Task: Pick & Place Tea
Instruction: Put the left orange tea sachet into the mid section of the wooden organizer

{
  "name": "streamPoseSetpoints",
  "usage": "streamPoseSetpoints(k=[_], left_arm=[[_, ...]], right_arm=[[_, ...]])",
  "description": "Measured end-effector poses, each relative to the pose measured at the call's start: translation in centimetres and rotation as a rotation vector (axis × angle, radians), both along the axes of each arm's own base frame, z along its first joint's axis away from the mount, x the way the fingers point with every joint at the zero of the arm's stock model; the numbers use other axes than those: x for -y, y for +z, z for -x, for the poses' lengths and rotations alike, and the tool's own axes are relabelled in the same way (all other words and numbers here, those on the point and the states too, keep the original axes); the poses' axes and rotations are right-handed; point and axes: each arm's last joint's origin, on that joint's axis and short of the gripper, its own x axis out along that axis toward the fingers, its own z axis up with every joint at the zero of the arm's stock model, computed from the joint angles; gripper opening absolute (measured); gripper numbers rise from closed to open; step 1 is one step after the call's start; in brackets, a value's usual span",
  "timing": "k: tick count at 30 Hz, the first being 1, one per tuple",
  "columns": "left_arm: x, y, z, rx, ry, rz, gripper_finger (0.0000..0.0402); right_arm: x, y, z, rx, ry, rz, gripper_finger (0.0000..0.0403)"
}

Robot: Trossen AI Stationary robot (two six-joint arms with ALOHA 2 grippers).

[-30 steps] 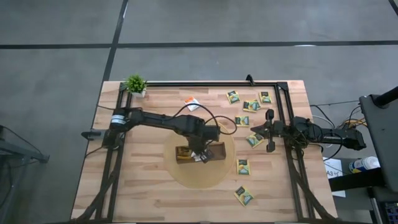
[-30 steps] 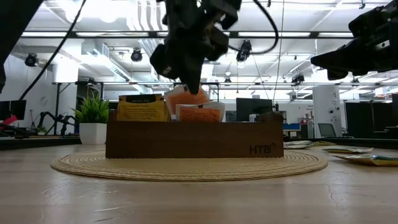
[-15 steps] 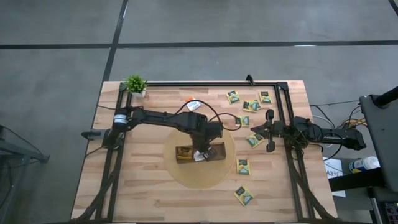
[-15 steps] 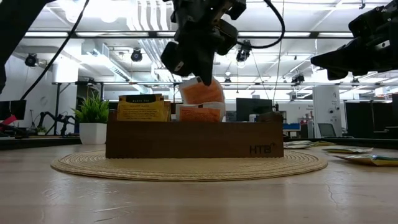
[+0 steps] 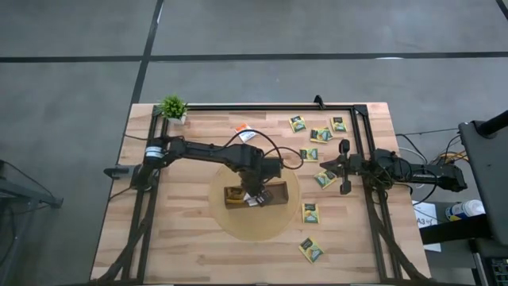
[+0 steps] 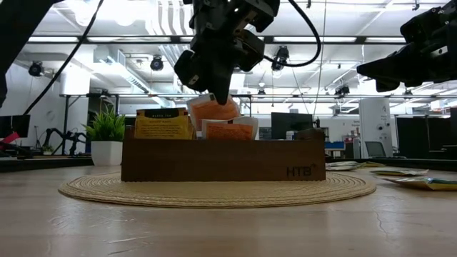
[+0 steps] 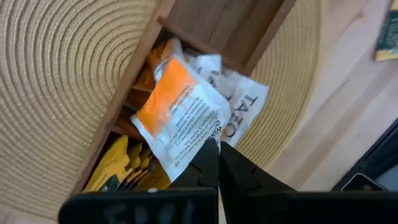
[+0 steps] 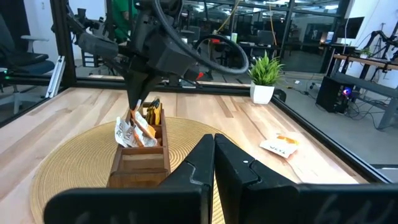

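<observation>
Left tool (image 6: pixel 223 96) pinched shut on an orange-and-white sachet (image 7: pixel 180 109), directly above the tray (image 6: pixel 221 158). Beneath it, several sachets already filed. Beside the right tool (image 5: pixel 343 166), shut and empty: roughly eight loose sachets (image 5: pixel 310 212); one more (image 5: pixel 245 133) behind the left tool.

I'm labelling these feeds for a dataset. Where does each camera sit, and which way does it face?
High: overhead, straight down; both arms, wooden tray.
Low: table height, level across; left gripper above tray.
Left wrist: looks down past shut fingers pinching an orange-and-white sachet.
Right wrist: looks across the table from the right gripper, shut.
All share the tray.
</observation>
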Motion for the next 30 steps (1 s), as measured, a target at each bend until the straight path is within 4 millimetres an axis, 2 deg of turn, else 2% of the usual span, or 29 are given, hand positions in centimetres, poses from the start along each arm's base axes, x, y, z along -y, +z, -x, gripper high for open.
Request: streamPoseSetpoints(k=[4,7,15,22,26,30], left_arm=[[0.1,-0.1,0.0,-0.004,-0.028,0.038,0.0007],[0.1,-0.4,-0.1,-0.01,-0.049,0.062,0.003],[-0.1,-1.1,-0.3,-0.022,-0.077,0.056,0.0141],[-0.4,0.1,0.0,0.017,-0.087,0.021,0.024],[-0.5,0.9,0.0,0.021,-0.077,-0.013,0.028],[-0.3,1.2,0.4,-0.027,-0.054,-0.003,0.03]], right_arm=[[0.0,0.0,0.0,0.0,0.0,0.0,0.0009],[0.0,0.0,0.0,0.0,0.0,0.0,0.0009],[0.0,0.0,0.0,0.0,-0.001,0.0,0.0009],[0.0,0.0,0.0,0.0,-0.001,0.0,0.0009],[0.0,0.0,0.0,0.0,0.0,0.0,0.0009],[0.0,0.0,0.0,0.0,0.0,0.0,0.0009]])
